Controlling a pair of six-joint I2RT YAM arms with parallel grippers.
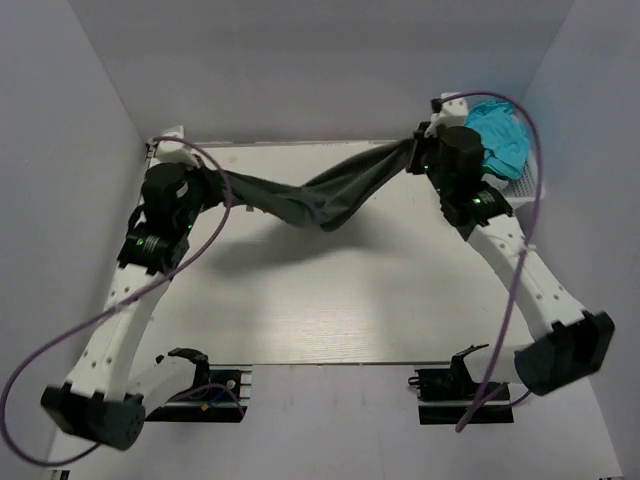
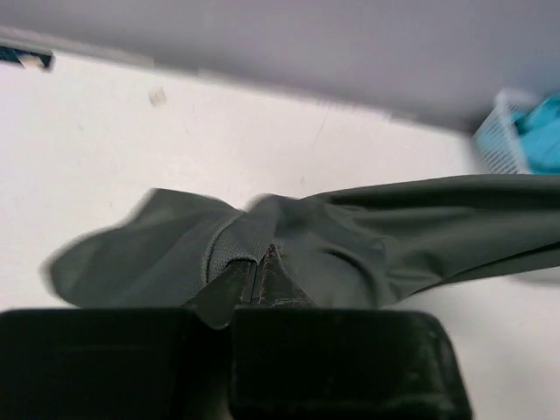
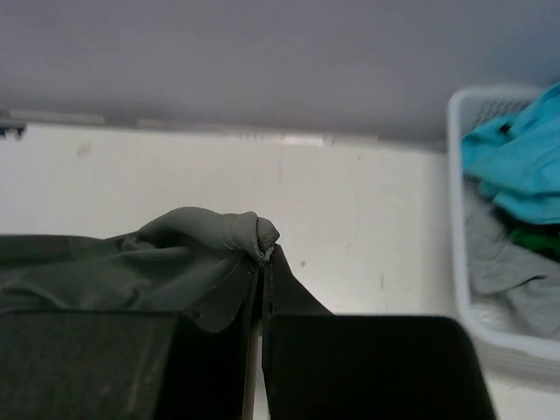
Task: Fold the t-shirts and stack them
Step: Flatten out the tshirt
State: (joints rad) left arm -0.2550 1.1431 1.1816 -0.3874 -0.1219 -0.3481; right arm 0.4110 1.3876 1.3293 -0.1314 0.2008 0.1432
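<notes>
Spreading step: dark charcoal-grey cloth t-shirt clenched by left gripper, ten o'clock, and right gripper, one o'clock; next likely calls for lowering flat.

No readable text or label anywhere, as far as blur allows.

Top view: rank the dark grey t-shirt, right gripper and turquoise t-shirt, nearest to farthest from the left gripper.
1. Dark grey t-shirt: clamped in the left gripper itself.
2. Right gripper: to the right, pinching the shirt's other end.
3. Turquoise t-shirt: far right, beyond that gripper.
</notes>
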